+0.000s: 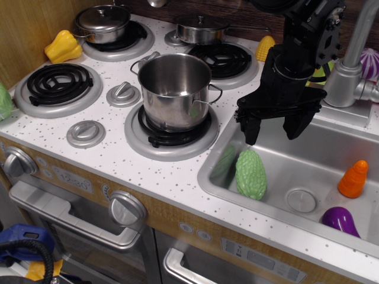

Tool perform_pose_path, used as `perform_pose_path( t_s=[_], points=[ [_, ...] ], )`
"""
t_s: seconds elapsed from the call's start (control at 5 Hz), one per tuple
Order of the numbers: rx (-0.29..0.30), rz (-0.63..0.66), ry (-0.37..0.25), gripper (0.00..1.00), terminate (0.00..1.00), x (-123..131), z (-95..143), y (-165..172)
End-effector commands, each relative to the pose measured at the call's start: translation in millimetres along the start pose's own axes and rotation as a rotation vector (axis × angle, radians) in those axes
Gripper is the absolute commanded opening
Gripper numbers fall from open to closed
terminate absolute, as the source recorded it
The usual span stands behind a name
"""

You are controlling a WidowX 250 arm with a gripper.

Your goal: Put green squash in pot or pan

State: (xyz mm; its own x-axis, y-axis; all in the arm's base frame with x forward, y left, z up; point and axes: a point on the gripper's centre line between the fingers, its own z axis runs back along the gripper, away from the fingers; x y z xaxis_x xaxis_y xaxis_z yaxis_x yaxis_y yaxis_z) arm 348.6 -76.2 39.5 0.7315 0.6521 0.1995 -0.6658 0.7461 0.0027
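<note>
Observation.image looks down on a toy stove whose front panel has a small printed clock display (73, 177) reading roughly "12:30", though the digits are faint. On the front right burner stands the pot (175, 89), tall and shiny, with nothing visible inside. At the back, a lidded pot (103, 22) and a lidded pan (202, 28) are closed, so their contents cannot be seen. In the sink (331, 160) the squash (250, 174) lies near the left wall, with an orange toy (354, 179) and a purple toy (340, 219) well apart to the right. Above the squash, the gripper (273, 131) hangs open, its fingers spread and empty.
</note>
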Motion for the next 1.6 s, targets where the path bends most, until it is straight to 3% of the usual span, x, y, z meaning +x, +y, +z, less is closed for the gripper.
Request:
perform_pose_path(
  t_s=[0.0, 0.4, 0.8, 1.0, 1.2, 1.4],
  points=[
    [0.000, 0.000, 0.000, 1.00, 0.00, 0, 0, 0],
    [-0.070, -0.006, -0.067, 1.00, 0.00, 6, -43, 5],
    [-0.125, 0.021, -0.090, 1.00, 0.00, 0, -78, 0],
    [-0.172, 0.037, -0.134, 1.00, 0.00, -5, -102, -5],
    [-0.177, 0.041, -0.121, 1.00, 0.00, -3, -101, -7],
    [-0.132, 0.040, -0.054, 0.00, 0.00, 1, -63, -12]
  ],
)
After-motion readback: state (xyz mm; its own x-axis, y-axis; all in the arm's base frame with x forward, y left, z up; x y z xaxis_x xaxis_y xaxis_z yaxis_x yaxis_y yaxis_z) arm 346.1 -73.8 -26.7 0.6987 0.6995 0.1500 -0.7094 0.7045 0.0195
